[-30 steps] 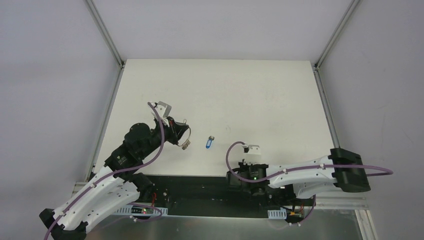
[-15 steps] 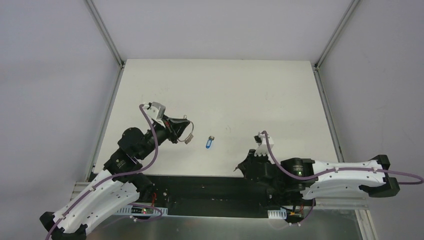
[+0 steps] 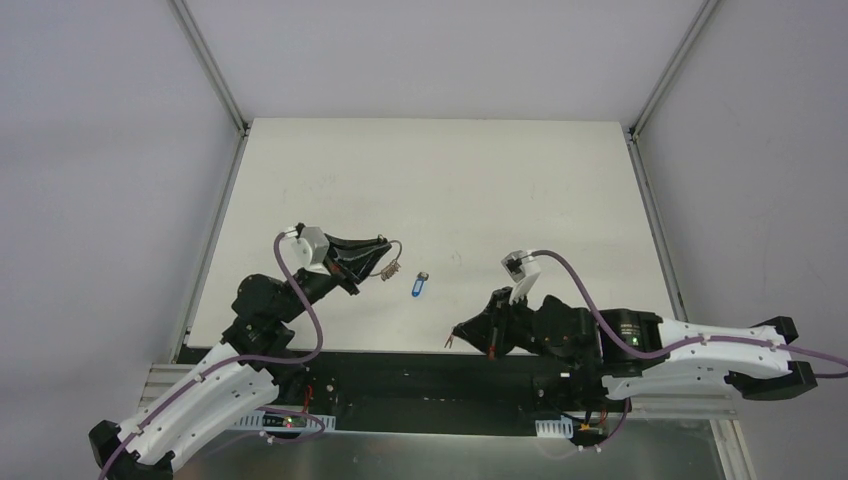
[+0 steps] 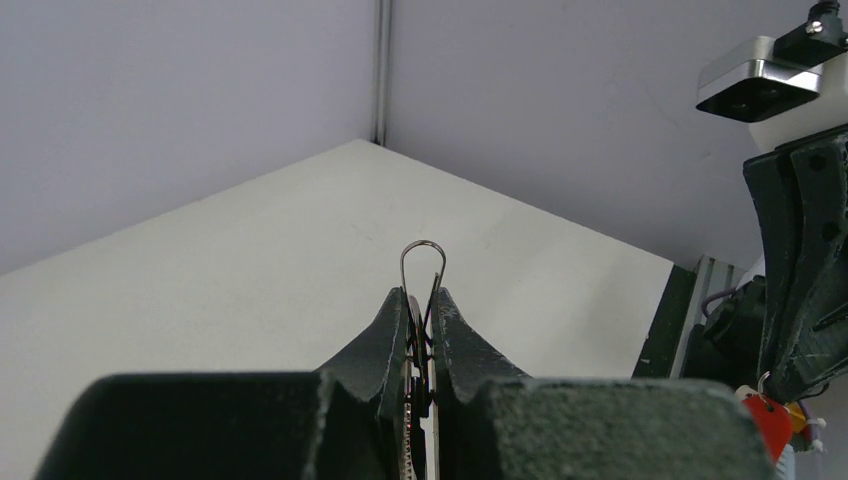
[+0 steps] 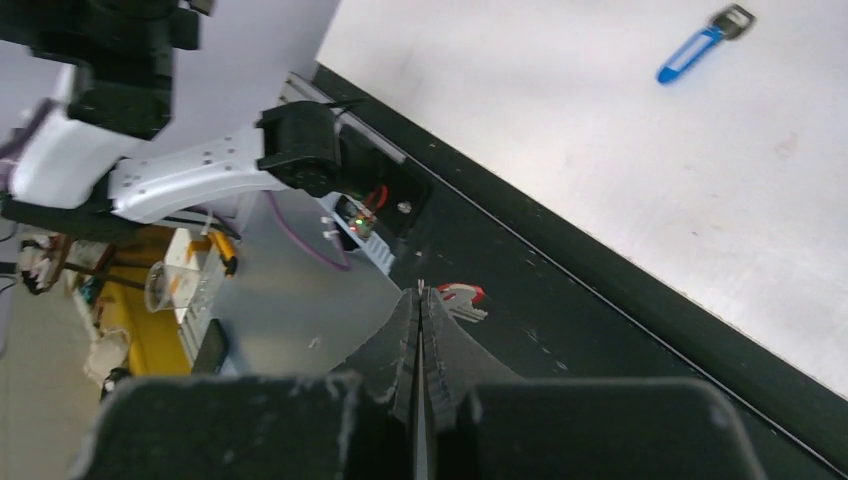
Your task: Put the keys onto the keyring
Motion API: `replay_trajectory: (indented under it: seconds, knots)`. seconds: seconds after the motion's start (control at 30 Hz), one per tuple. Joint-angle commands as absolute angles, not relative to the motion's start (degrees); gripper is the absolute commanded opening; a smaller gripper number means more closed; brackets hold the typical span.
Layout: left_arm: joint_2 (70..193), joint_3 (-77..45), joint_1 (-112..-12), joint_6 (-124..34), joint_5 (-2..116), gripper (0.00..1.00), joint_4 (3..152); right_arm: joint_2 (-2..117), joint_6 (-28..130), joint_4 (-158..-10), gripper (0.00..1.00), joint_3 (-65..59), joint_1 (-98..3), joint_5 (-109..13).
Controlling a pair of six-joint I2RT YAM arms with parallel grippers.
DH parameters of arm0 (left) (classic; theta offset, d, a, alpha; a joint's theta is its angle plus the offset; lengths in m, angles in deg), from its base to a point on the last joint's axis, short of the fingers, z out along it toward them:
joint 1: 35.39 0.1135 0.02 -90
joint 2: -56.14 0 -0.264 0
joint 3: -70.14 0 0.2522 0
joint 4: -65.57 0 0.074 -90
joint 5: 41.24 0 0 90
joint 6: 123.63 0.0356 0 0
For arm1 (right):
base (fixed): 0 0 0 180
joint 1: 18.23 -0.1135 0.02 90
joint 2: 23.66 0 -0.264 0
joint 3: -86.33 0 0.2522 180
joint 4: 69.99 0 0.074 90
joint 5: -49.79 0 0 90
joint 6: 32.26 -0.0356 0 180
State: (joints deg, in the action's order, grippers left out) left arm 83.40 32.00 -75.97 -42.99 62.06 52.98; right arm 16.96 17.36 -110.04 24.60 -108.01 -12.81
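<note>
My left gripper is shut on the keyring and holds it above the white table, left of centre. In the left wrist view the thin ring loop sticks out past the shut gripper, with small silver keys between the jaws. The blue-headed key lies flat on the table just right of it and also shows in the right wrist view. My right gripper points left over the table's near edge, shut on the red-headed key. The red head shows beside the gripper's tips.
A black strip runs along the table's near edge, under the right gripper. Metal frame posts and grey walls stand at the left, right and back. The left arm shows in the right wrist view.
My right arm has risen over the near edge and now points left with the red key. My left gripper has moved right with the keyring, closer to the blue key.
</note>
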Motion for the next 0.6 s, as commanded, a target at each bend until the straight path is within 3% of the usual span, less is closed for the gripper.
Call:
replay_trajectory:
  seconds: [0.0, 0.33, 0.57]
  knots:
    - [82.8, 32.8, -76.4, -38.6, 66.0, 0.00, 41.6, 18.5, 22.4, -102.2, 0.00, 20.2, -106.4, -19.4]
    - [82.0, 33.6, -76.4, -35.6, 69.8, 0.00, 35.2, 22.3, 21.6, -89.5, 0.00, 18.8, -99.7, -27.0]
    - [79.7, 35.7, -76.4, -36.5, 69.9, 0.00, 32.0, 26.1, 20.0, -74.7, 0.00, 20.3, -98.8, -24.7]
